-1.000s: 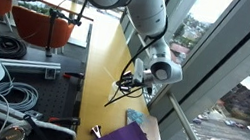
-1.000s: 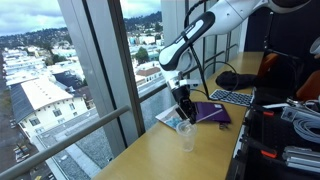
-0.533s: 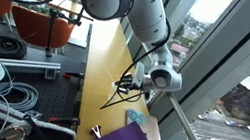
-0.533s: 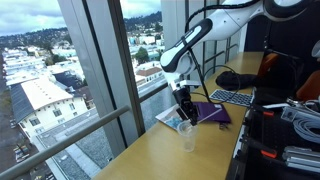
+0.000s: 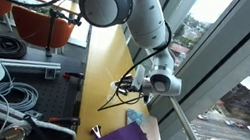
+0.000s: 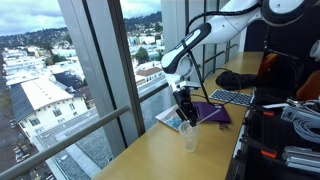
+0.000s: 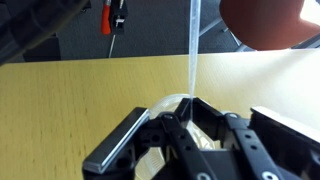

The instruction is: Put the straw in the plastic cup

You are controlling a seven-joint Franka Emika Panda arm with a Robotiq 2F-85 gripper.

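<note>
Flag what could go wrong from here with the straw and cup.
1. The shut gripper pinches the thin straw near one end; the long free part could swing and miss the rim.
2. The cup stands loose and looks light; a push from the straw could tip it.

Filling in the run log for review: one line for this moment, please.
hand: shut on straw | place: above plastic cup | straw in cup: cannot tell
</note>
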